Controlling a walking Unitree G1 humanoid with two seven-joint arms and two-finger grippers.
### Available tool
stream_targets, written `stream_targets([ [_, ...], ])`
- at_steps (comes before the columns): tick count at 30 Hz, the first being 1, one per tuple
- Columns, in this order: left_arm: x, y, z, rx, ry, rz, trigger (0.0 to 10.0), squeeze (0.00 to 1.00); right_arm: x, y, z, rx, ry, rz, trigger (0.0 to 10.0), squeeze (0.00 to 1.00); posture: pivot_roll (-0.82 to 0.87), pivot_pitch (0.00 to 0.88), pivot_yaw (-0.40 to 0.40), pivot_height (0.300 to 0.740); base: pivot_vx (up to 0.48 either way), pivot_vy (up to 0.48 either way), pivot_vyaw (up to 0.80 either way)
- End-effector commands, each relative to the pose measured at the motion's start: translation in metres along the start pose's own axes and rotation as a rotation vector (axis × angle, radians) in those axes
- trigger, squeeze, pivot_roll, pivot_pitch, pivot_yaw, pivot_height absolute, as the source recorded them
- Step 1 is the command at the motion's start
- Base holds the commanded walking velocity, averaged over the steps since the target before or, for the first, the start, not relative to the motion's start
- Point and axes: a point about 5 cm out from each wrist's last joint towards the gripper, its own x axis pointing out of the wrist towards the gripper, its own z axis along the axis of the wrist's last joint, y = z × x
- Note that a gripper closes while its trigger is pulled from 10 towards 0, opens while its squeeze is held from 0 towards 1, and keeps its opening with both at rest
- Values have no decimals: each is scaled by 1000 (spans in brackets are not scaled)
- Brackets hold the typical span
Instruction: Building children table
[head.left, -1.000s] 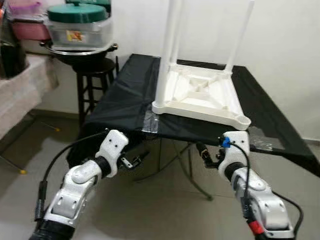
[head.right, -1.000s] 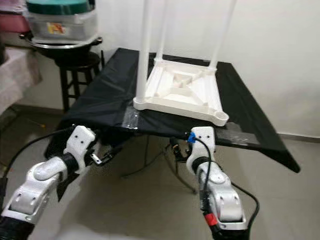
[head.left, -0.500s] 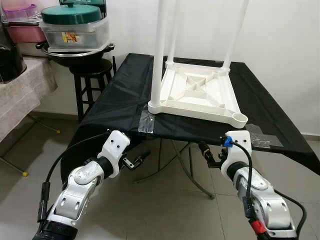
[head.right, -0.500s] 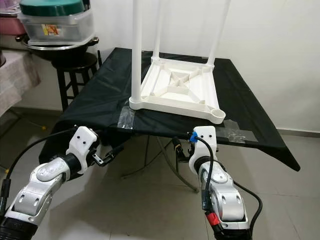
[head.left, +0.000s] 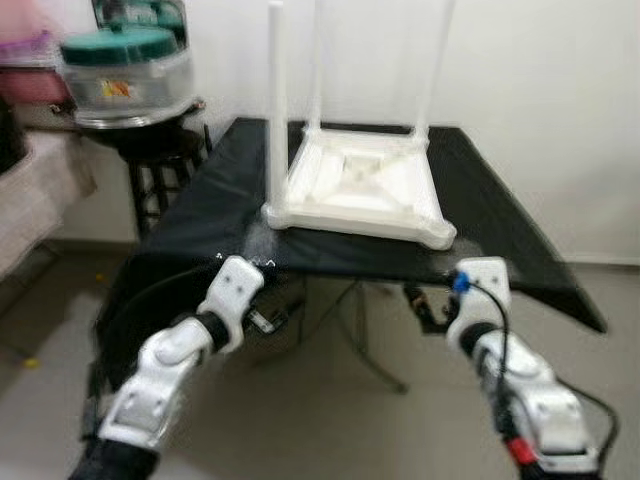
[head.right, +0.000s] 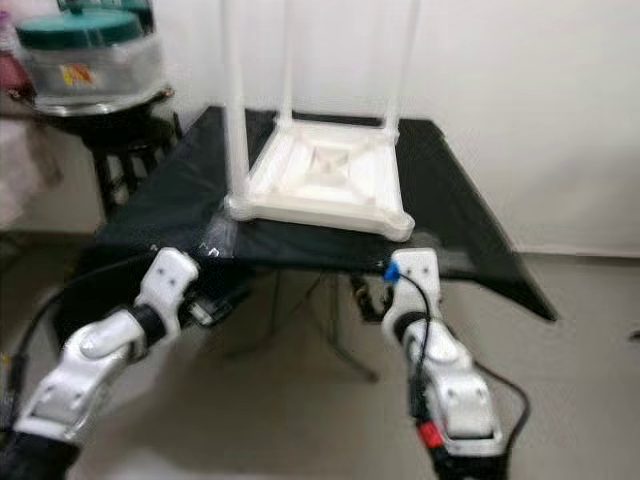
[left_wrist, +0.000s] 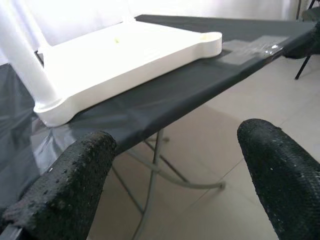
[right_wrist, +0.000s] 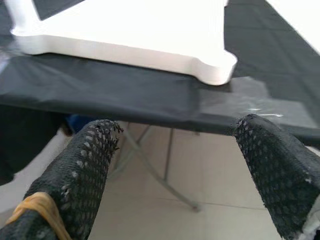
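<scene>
Both arms reach forward, bent, below the near edge of the black table (head.left: 500, 215). The left gripper (left_wrist: 177, 170) and right gripper (right_wrist: 172, 165) hang with fingers spread wide, holding nothing. The white child table (head.left: 365, 190) lies upside down on top, legs (head.left: 277, 100) up.

Glossy white plastic table (head.left: 358, 190); black sheet (head.left: 490, 215); claw fingers (right_wrist: 85, 170) rough.

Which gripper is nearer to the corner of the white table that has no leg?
Right. The right gripper hangs just below the table edge, almost under the legless corner. The left gripper is below the opposite front corner, under a leg.
</scene>
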Motion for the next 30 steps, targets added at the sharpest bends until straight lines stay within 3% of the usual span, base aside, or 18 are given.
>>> stream_targets([
  [1,-2,2,-6,-8,32,15,10000,0,1,3,-3,5,16,10,10000,0,78,0,-86,740,0,0,0],
  [19,-3,3,-11,-7,67,33,10000,0,0,3,-4,-2,22,11,10000,0,77,0,-87,740,0,0,0],
  [30,-2,2,-12,-14,72,28,10000,0,1,3,-4,2,22,12,10000,0,77,0,-84,740,0,436,0],
])
